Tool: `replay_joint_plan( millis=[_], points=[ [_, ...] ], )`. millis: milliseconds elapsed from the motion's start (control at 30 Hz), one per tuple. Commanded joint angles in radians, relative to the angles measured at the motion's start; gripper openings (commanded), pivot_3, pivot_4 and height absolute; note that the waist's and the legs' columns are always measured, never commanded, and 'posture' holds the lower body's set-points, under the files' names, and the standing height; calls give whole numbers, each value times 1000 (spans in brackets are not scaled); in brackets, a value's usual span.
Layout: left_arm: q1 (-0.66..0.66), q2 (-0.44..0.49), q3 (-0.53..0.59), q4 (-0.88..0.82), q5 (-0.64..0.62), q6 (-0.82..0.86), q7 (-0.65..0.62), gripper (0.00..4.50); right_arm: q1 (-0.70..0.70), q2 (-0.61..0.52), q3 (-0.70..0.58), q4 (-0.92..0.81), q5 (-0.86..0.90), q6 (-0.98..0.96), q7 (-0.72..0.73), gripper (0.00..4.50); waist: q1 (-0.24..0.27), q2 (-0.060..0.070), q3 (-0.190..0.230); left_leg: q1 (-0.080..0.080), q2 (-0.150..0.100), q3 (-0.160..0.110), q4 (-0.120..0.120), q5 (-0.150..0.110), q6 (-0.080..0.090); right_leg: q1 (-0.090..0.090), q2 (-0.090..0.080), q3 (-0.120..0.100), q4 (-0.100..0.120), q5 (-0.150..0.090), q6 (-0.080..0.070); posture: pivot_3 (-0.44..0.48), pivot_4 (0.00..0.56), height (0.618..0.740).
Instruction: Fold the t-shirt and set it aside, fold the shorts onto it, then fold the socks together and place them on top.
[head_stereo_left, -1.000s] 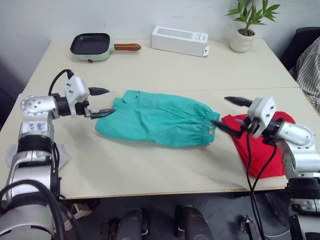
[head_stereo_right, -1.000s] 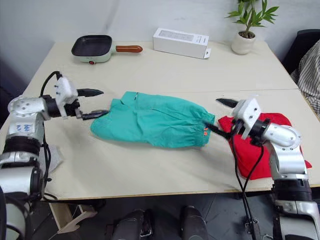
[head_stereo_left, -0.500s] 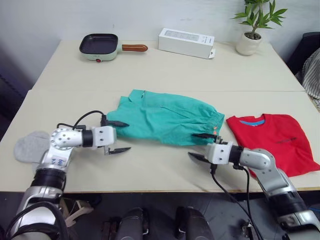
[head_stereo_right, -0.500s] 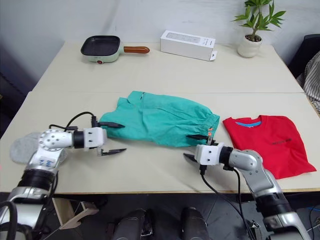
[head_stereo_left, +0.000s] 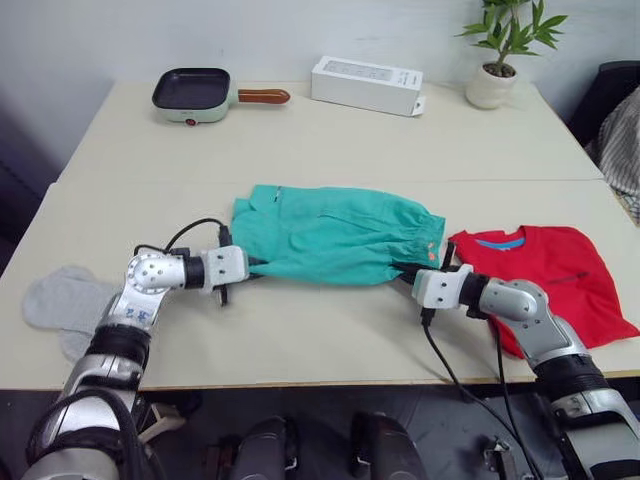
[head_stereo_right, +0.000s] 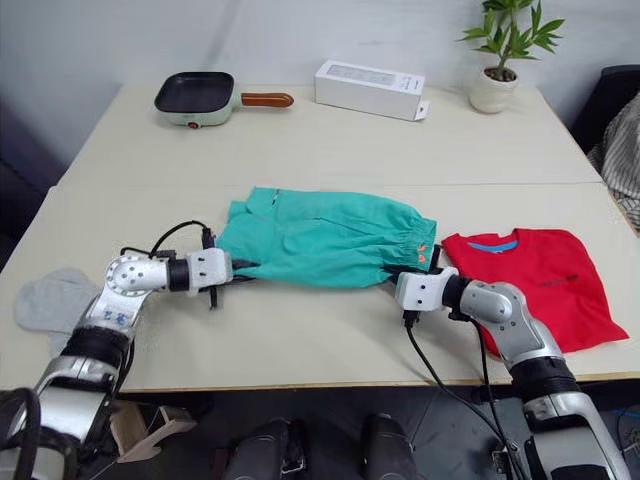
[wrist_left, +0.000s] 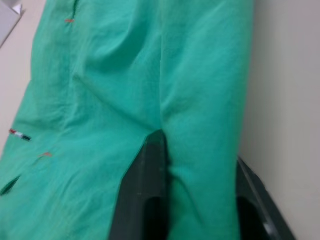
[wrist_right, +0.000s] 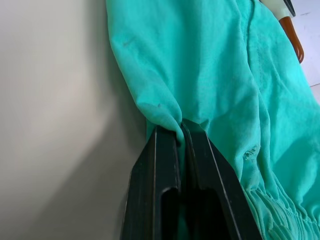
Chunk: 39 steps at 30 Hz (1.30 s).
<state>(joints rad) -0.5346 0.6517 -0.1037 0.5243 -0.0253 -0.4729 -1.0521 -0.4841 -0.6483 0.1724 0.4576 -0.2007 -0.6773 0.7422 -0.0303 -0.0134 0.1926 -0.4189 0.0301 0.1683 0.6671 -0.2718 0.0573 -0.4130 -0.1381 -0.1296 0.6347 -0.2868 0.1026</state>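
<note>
Right wrist view gives me the right gripper (wrist_right: 180, 131) pinched on the near hem of the teal-green fabric shorts (head_stereo_left: 335, 233); my left gripper (wrist_left: 197, 150) straddles another fold, its grip hard to judge. Folded red cloth t-shirt (head_stereo_left: 545, 272) right, grey socks (head_stereo_left: 62, 303) left on the beige table (head_stereo_left: 300, 135)

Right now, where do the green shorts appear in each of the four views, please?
Left eye view: shorts at table centre, left of the red t-shirt.
Right eye view: shorts at centre, again left of the t-shirt.
Left wrist view: shorts between the left claw's fingers.
Right wrist view: shorts' edge pinched by the right claw.
</note>
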Motion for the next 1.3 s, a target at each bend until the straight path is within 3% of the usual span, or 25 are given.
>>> replay_joint_plan(
  millis=[33,167,267,400,567,767,833,1033,1067,1100,1167,1233,1300],
  points=[
    [172,81,52,-295,-103,114,-43,25,-27,-27,0,55,80,-111,61,0,-8,0,0,0,0,0,0,0,0,0,0,0,0,0,0,0,150,740],
    [408,127,117,-589,-152,219,12,25,-29,-52,22,105,156,-213,154,0,-21,1,0,3,1,0,-2,-1,-1,2,1,2,-1,-1,-1,0,150,740],
    [501,124,151,-686,-119,255,84,25,5,-73,25,86,214,-230,207,0,-13,1,1,8,1,0,-3,-1,-2,7,-4,5,-7,-1,-1,0,150,740],
    [581,129,167,-746,-76,282,138,25,117,-118,22,-28,273,-192,245,0,3,1,1,13,0,-3,-3,-5,-3,13,-8,8,-9,-1,-2,0,150,740],
    [651,131,184,-774,-57,276,173,25,247,-144,-19,-166,264,-102,191,0,2,1,0,14,1,-3,-4,-9,-10,14,-9,8,-9,-2,-3,0,150,740],
    [709,136,188,-801,-89,293,168,25,301,-159,-38,-197,239,-92,156,0,2,1,0,14,1,-3,-4,-10,-11,14,-8,8,-9,-2,-4,0,150,740],
    [715,133,196,-827,-112,322,170,544,313,-156,-43,-225,337,-23,194,0,2,1,0,14,1,-3,-4,-10,-11,14,-8,8,-9,-2,-4,0,150,740],
    [676,156,244,-844,-159,361,153,2314,367,-217,-52,-359,492,93,331,1790,6,2,1,14,1,-4,-4,-10,-10,14,-9,8,-10,-2,-4,0,150,740],
    [685,182,280,-865,-259,411,94,2594,415,-272,-67,-439,585,207,381,2142,5,2,1,14,1,-4,-4,-11,-10,15,-9,7,-10,-2,-4,0,150,740],
    [708,214,322,-894,-376,474,23,2600,462,-323,-92,-517,672,316,411,2449,7,3,1,14,1,-4,-4,-11,-10,15,-9,7,-11,-2,-4,0,150,740],
    [749,288,405,-951,-557,623,-80,2600,531,-392,-147,-653,833,503,429,2449,6,3,2,13,2,-6,-5,-12,-10,14,-9,7,-11,-3,-5,0,150,740],
    [754,355,464,-983,-646,720,-123,2600,551,-422,-203,-747,967,665,391,2449,1,4,2,14,2,-8,-5,-12,-10,16,-9,5,-12,-4,-7,0,150,740],
    [712,379,489,-997,-723,799,-109,2600,533,-425,-235,-806,1056,800,349,2038,1,4,2,14,3,-8,-5,-12,-11,17,-9,5,-13,-5,-7,0,150,740]
  ],
)
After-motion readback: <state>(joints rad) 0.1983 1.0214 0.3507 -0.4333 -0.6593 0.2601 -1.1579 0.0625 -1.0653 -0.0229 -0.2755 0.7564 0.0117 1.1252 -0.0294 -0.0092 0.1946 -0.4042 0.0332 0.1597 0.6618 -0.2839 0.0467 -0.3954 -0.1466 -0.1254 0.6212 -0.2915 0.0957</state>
